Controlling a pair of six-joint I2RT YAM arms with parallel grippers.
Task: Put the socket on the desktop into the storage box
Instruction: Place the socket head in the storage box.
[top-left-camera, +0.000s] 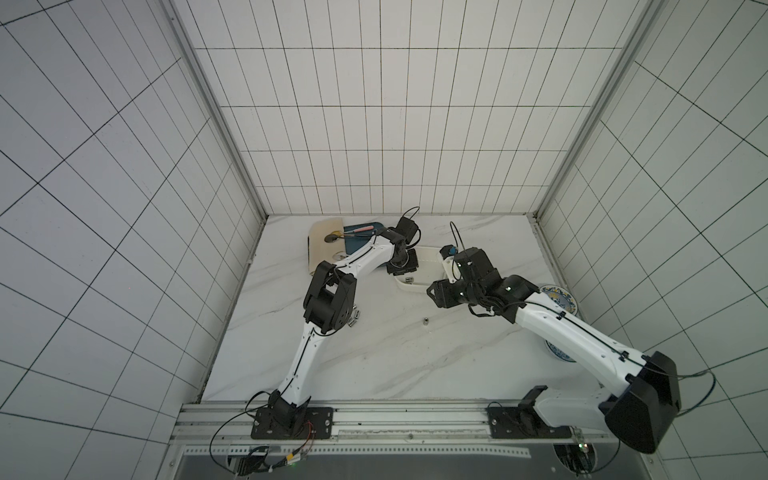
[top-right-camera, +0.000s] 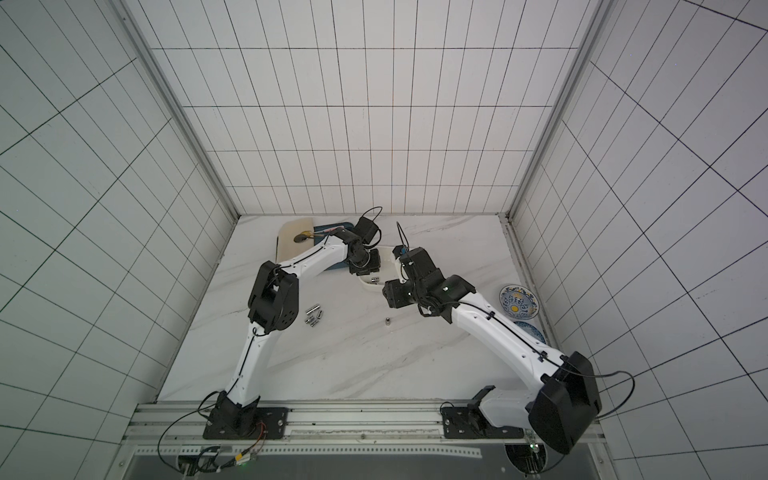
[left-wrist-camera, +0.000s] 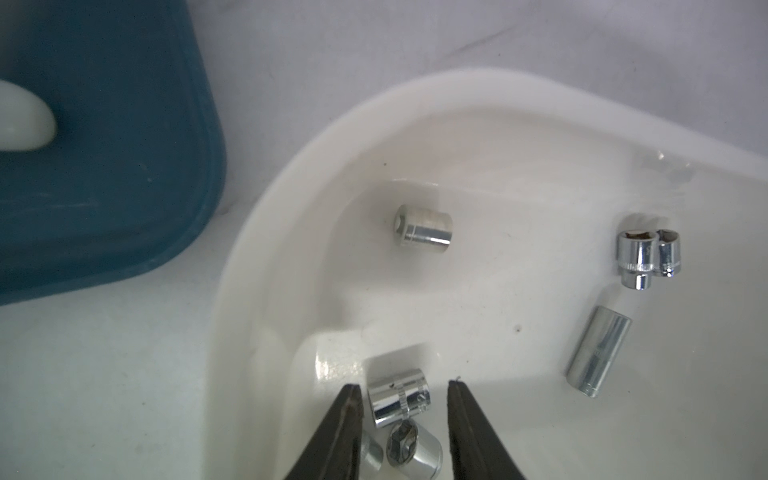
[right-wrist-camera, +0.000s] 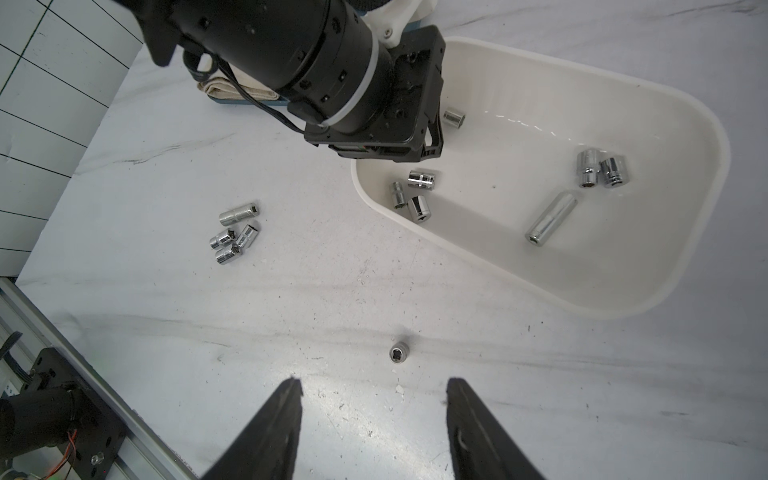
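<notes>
Sockets are split between desktop and tub. Seen from the left wrist, a knurled socket (left-wrist-camera: 399, 399) lies on its side on the floor of the white storage box (left-wrist-camera: 291, 249). Its long axis runs across the gap from one finger of the left claw (left-wrist-camera: 404, 384) toward the other. The claw is parted a little wider than the socket, with a sliver of white showing at each end, so it grips nothing. Close beside it lie a stubby socket (left-wrist-camera: 413, 455), hex mouth turned up toward the camera, and a thin socket (left-wrist-camera: 372, 455) half hidden by a finger. Farther off in the same box are a short socket (left-wrist-camera: 423, 229) on its side, a touching pair (left-wrist-camera: 648, 255) and a long socket (left-wrist-camera: 598, 351) lying flat, seven in all. The dark-blue tray (left-wrist-camera: 124, 166) sits beside the box without touching it. On the marble desktop (right-wrist-camera: 166, 166), a cluster of four sockets (right-wrist-camera: 235, 235) lies on their sides pointing different ways, well apart from the box. An upright socket (right-wrist-camera: 400, 353) stands alone on end, square drive hole facing up. The right claw (right-wrist-camera: 374, 380) hovers high above the desktop, fingers spread wide and empty, touching nothing.
</notes>
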